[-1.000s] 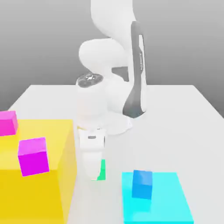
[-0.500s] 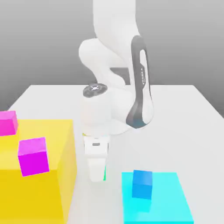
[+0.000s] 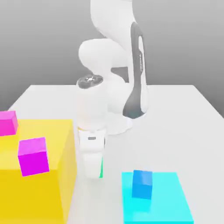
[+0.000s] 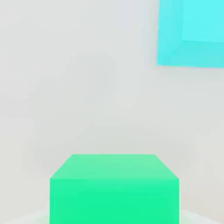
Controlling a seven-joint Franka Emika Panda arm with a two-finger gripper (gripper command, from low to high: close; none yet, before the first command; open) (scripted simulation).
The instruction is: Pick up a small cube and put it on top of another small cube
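Jaws have just snapped in from fully spread to the green cube's width. We read the gripper as clamped on the green cube. In the hand view the cube sits square and centred right under the camera, which fits a grip. In the exterior view only a thin green sliver peeks past the hand's edge.

Compared with a second back, the sliver is a little wider and higher, and the hand looks slightly raised. We take that as the lift starting, with the grasp step done. Whether the cube has cleared the table is unclear, since the hand covers the contact line.

Next up is the carry and the stack. We judge the blue cube on the cyan pad the nearest candidate, just towards the exterior view's right. The two magenta cubes on the yellow block haven't moved.

What we can't make out:
- Fingers in full: just one shows below the hand in the exterior view, just bits at the bottom corners in the hand view.
- How deep the cube sits in the jaws.
- The cube's lower faces.
- The blue cube in the hand view: just a corner of the cyan pad there, cut off by the frame.
- The yellow block and cyan pad both run off the exterior frame's edge.
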